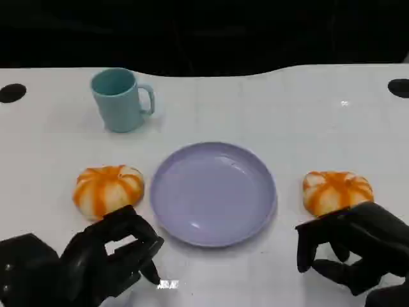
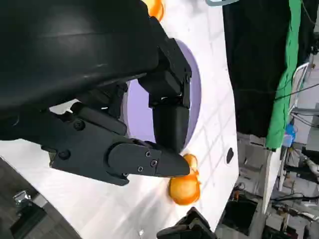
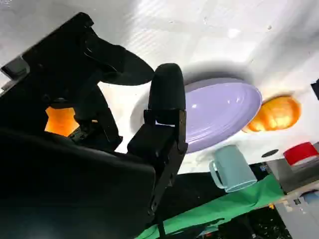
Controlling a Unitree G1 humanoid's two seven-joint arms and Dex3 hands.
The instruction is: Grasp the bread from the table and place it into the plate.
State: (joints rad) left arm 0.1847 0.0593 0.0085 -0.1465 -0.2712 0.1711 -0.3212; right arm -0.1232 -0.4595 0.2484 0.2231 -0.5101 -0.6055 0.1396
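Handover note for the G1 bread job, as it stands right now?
Left hand: shut, holds nothing, at the near edge just in front of the left bread.
Right hand: shut, holds nothing, just in front of the right bread, fingers curled.
Plate: purple, mid-table between the two breads, nothing in it.
Teal mug stands behind, to the left.
Done: nothing placed.
Left: grasp bread, lift, set it in the plate.
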